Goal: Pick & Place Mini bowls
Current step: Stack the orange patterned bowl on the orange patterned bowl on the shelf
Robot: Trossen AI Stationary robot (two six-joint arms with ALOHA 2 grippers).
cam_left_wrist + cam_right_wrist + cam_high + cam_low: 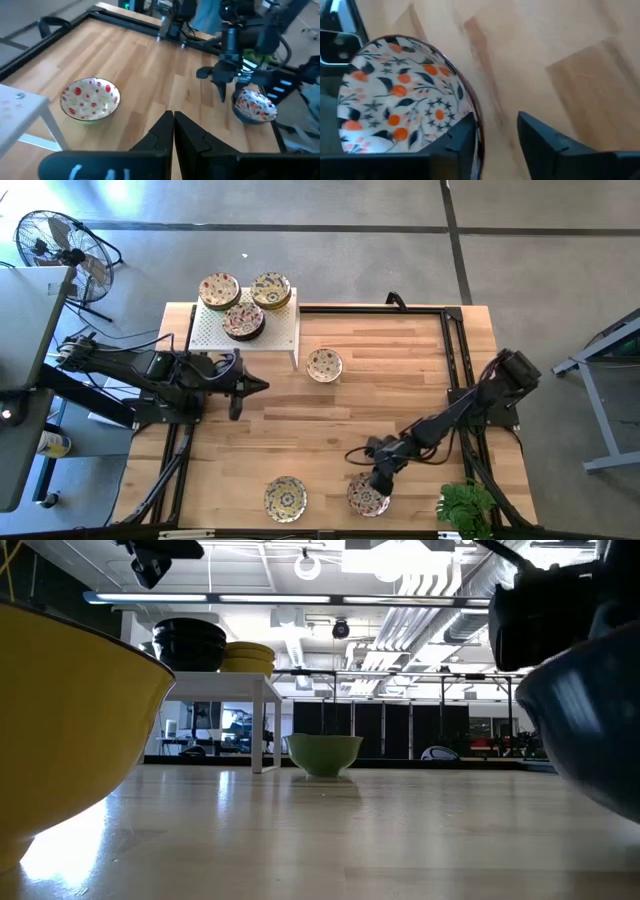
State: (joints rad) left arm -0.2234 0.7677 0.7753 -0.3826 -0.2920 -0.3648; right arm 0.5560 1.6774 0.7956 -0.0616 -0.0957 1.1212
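- Right hand (378, 485) is down at about 5 o'clock on the surface (400, 400), right over a bowl (367, 496) near the front edge. In its own wrist view the fingers are spread and one sits just at the bowl's rim (470, 125), the other on bare wood beside it. Nothing clamped that I can see.
- My read: it's either just set this bowl down or is lining up a grab on the rim. Can't tell which from here. If it's a pick, the next move needs the fingers straddling the rim, one inside and one outside, then a squeeze before lifting.
- Left hand (258, 387) is parked around 9 o'clock, fingers pressed together, holding nothing, pointing toward the middle.
- Moving outward: a second bowl (285, 498) sits at roughly 6 o'clock, near the first but apart from it. A third (324, 365) is up near the centre, just beside the white stand (275, 330).
- The stand at 11 o'clock carries three stacks of bowls (244, 320). All the bowls look empty.
- A bit of green plant (466, 508) pokes in at the front right corner.
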